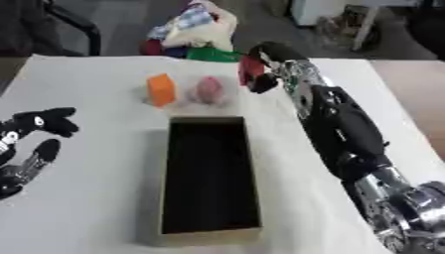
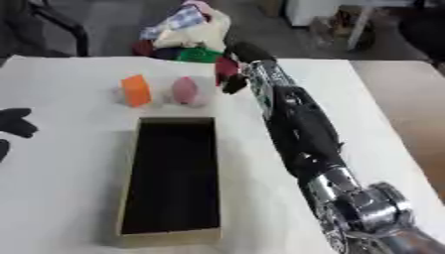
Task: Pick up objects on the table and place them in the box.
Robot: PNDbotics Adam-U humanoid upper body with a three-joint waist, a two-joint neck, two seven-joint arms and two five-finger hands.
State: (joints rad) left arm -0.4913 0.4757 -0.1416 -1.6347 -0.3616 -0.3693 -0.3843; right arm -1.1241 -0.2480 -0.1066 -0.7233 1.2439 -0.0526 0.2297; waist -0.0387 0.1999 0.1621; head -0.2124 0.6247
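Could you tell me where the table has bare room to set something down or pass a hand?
Bare table lies between the box and the left hand, and in front of the box. The box looks empty. It is crowded beyond it: orange block, pink object, and the right hand on a red object.

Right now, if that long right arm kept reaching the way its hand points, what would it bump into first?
The right hand, seemingly curled round a red object, points toward the table's far edge. Beyond it lies the pile of colourful cloth items, probably the first thing met, though depth is unclear.
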